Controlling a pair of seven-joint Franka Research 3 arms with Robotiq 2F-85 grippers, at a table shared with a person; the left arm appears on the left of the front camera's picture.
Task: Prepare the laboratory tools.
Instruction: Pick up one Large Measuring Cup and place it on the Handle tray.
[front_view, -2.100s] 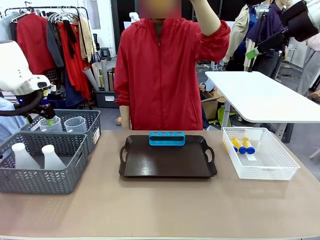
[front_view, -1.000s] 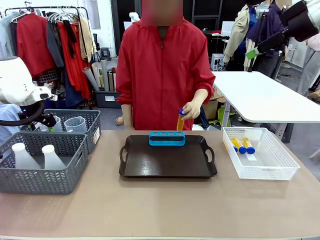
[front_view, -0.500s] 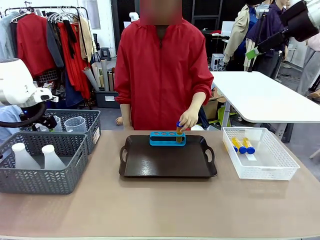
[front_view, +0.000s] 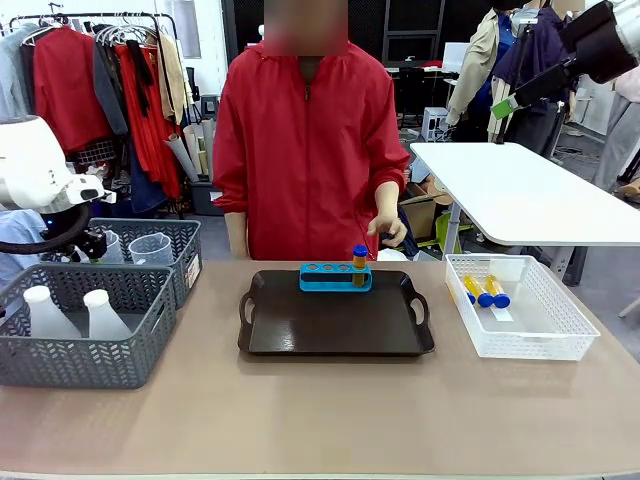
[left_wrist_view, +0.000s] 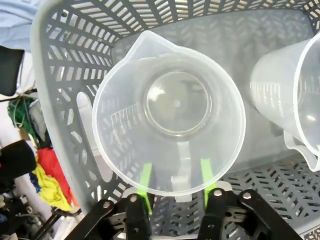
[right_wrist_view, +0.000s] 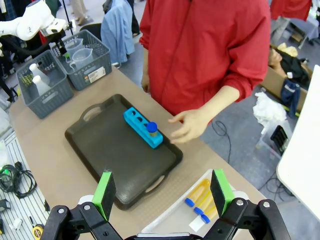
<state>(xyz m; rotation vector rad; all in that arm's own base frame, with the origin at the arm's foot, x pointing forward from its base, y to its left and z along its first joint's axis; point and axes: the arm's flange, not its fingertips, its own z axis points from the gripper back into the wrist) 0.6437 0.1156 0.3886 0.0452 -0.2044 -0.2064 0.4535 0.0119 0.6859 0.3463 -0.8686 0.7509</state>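
Left gripper (left_wrist_view: 175, 172) straddles the clear measuring beaker's (left_wrist_view: 170, 107) handle, pads (left_wrist_view: 145, 177) just clear, beside the grey basket (left_wrist_view: 55, 75) wall; right gripper (right_wrist_view: 162, 187) gapes wide, high above the desk (right_wrist_view: 47, 142).

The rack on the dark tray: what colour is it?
The rack is bright blue, seen best in the right wrist view.

A clothes rack (front_view: 95, 60) hung with red and beige garments stands at the back left. A white table (front_view: 530, 200) stands at the right, with a cardboard box (front_view: 422, 213) beside it on the grey floor (right_wrist_view: 240, 155).
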